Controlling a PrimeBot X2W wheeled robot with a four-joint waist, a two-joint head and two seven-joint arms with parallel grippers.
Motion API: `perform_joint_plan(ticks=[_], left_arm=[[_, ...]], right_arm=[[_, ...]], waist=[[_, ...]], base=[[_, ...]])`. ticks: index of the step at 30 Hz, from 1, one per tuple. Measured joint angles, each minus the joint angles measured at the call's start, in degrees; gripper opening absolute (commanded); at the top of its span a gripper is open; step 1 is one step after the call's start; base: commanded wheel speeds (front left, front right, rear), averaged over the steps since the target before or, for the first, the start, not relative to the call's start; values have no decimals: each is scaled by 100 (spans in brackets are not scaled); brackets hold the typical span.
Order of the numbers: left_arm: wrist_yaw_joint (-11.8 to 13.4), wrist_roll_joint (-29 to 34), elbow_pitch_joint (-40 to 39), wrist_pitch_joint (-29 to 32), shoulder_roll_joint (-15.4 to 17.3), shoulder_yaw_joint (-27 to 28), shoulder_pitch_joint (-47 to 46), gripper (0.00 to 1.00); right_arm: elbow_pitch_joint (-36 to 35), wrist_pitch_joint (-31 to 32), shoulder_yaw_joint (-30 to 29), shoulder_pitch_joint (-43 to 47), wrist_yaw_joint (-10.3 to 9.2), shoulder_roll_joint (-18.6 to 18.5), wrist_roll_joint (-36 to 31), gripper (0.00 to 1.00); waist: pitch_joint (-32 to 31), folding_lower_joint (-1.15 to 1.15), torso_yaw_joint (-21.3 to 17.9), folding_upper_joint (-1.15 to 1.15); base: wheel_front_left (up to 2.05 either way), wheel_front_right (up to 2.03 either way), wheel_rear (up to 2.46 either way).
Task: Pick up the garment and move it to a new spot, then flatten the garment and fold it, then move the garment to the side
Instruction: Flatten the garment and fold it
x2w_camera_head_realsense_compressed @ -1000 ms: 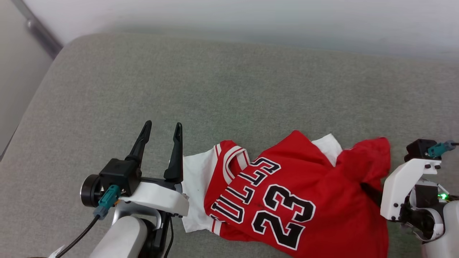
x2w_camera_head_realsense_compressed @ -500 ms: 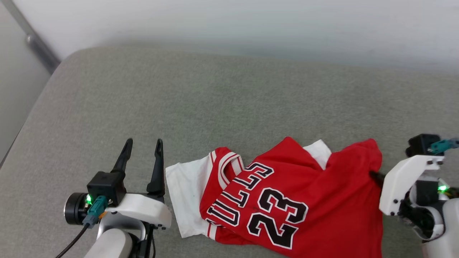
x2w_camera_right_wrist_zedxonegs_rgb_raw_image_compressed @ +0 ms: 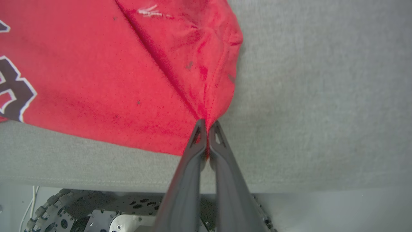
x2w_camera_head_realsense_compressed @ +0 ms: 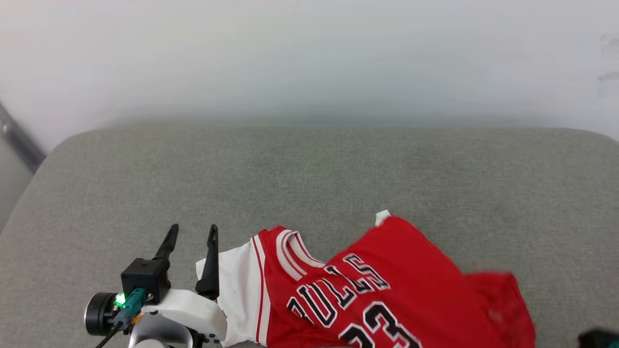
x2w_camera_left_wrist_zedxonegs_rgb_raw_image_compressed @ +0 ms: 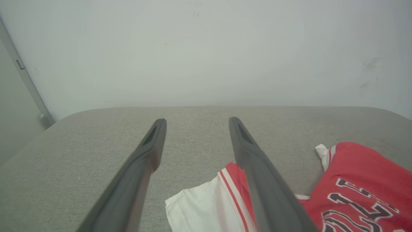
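Note:
The garment (x2w_camera_head_realsense_compressed: pixel 387 290), a red jersey with white sleeves and black lettering, lies crumpled on the grey cushion near the front edge. My left gripper (x2w_camera_head_realsense_compressed: pixel 192 232) stands open just left of its white sleeve (x2w_camera_head_realsense_compressed: pixel 237 295), with nothing between the fingers. In the left wrist view the left gripper (x2w_camera_left_wrist_zedxonegs_rgb_raw_image_compressed: pixel 197 122) points at the wall, and the garment (x2w_camera_left_wrist_zedxonegs_rgb_raw_image_compressed: pixel 360 174) lies to the right of its fingers. In the right wrist view my right gripper (x2w_camera_right_wrist_zedxonegs_rgb_raw_image_compressed: pixel 208 125) is shut on a pinched fold at the red edge of the garment (x2w_camera_right_wrist_zedxonegs_rgb_raw_image_compressed: pixel 112 74), and creases run from the pinch.
The grey padded surface (x2w_camera_head_realsense_compressed: pixel 309 179) stretches far and wide behind the jersey, ending at a white wall (x2w_camera_head_realsense_compressed: pixel 309 58). A grey rail (x2w_camera_head_realsense_compressed: pixel 19 140) runs down the left corner. Below the cushion's front edge the robot's wheeled base (x2w_camera_right_wrist_zedxonegs_rgb_raw_image_compressed: pixel 96 212) shows.
The head camera has tilted up, shifting the whole picture. My right gripper has shut on the jersey's red edge and the cloth there has been drawn up. The left gripper stays open.

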Motion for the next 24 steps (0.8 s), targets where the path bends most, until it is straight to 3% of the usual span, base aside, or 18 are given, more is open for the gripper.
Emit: perform_joint_plan(ticks=[4, 5, 6, 14, 17, 21, 24], left_arm=[[48, -35, -14, 71, -1, -20, 59, 100], [58, -51, -13, 77, -4, -13, 77, 100], [67, -54, -10, 87, -4, -18, 88, 100], [116, -114, -12, 82, -2, 4, 204, 100], [141, -148, -16, 74, -10, 4, 210, 100], [145, -153, -24, 56, -37, -3, 211, 100], [142, -147, -56, 59, -77, -73, 185, 100]], right_arm=[[686, -146, 407, 518, -1, 35, 592, 0], [859, -263, 539, 555, 0, 49, 679, 36], [967, -432, 635, 561, -1, 66, 730, 100], [917, -2788, 245, 38, -1, 59, 357, 100], [931, -3392, 152, -208, -1, 55, 303, 100], [1116, -3419, 209, -550, -1, 56, 194, 100], [1228, -3078, 320, -892, -1, 53, 54, 100]], waist=[[-20, 0, -14, 0], [-19, 0, -20, 0], [-21, 0, -23, 0], [-65, 0, -62, 0], [-99, 0, -57, 0], [-104, 0, -31, 0], [-72, 1, 36, 0]], base=[[0, 0, 0], [0, 0, 0], [0, 0, 0], [0, 0, 0], [0, 0, 0], [0, 0, 0], [0, 0, 0]])
